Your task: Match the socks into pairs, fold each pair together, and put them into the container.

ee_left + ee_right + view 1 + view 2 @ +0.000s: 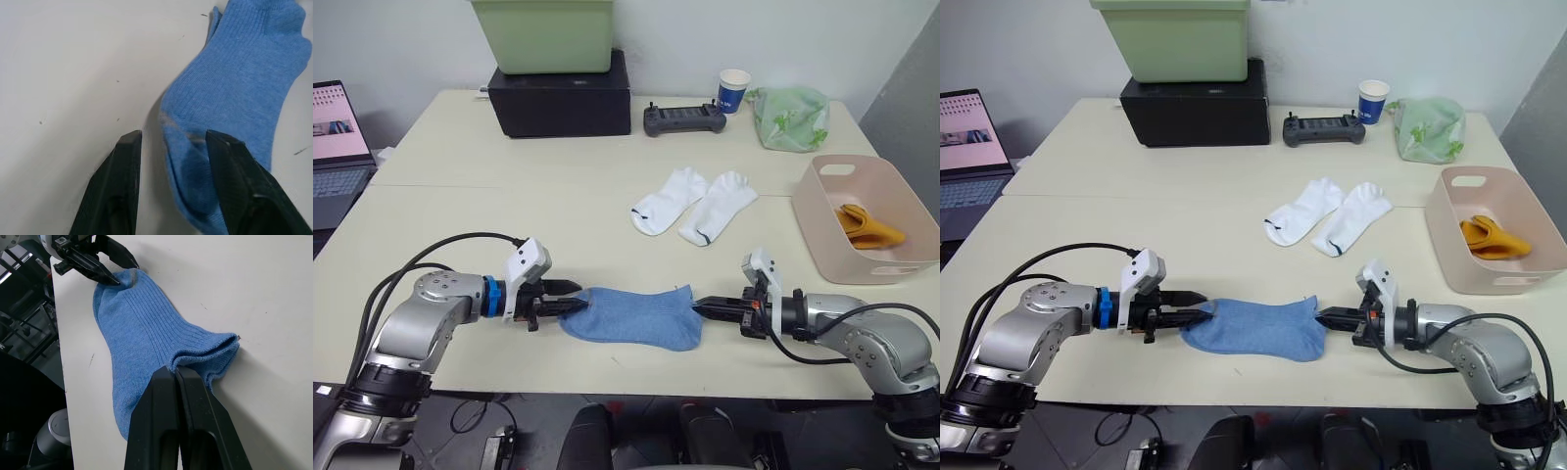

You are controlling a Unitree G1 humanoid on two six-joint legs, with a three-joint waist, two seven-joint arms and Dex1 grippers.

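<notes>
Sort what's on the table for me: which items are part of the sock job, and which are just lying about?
Part of the job:
- blue socks, stacked, held by right gripper only
- white socks, mid-table
- orange socks, folded in the pink basin

Lying about:
- green bin on black box
- controller
- paper cup
- green bag
- laptop

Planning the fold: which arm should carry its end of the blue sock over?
Right, probably: the right gripper is shut on the blue sock cuff, while the left gripper sits open around the toe.
</notes>
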